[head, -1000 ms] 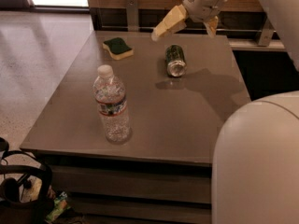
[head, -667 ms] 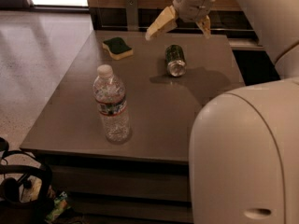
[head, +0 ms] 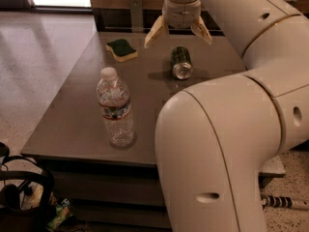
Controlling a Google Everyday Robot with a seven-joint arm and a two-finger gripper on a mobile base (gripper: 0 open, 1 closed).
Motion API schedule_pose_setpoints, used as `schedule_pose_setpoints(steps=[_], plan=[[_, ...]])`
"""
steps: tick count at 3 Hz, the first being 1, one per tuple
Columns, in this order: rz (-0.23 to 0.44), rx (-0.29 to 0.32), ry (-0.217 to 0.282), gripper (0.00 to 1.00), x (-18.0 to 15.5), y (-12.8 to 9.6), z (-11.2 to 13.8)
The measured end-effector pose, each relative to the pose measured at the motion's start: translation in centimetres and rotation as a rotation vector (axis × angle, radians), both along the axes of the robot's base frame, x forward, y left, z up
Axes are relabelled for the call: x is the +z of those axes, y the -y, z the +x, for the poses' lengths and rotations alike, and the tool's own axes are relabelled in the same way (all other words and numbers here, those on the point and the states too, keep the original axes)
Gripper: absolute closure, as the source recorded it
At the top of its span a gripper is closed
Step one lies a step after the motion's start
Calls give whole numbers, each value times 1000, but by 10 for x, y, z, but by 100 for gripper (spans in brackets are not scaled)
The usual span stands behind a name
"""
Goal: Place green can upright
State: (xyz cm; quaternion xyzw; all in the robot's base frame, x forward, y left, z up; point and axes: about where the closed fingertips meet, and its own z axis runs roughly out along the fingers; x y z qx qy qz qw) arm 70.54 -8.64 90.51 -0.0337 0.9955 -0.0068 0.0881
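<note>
The green can (head: 180, 62) lies on its side on the grey table (head: 77, 115), far right of middle, its shiny end facing the camera. My gripper (head: 177, 33) hangs above and just behind the can, its two pale fingers spread wide to either side. The gripper is open and empty, not touching the can.
A clear water bottle (head: 115, 108) stands upright at the table's near middle. A green-and-yellow sponge (head: 121, 50) lies at the far left. My large white arm (head: 217, 144) fills the right foreground. A dark bag (head: 19, 197) sits on the floor at lower left.
The gripper has moved left and nearer, from slightly right of the can to directly above and behind it. The arm now covers more of the right side. The can has not moved.
</note>
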Motion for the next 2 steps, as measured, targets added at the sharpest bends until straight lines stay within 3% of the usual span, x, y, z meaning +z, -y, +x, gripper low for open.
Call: schedule_pose_setpoints(steps=[2], plan=[[-51,-69,-29,0,-21,9,12]])
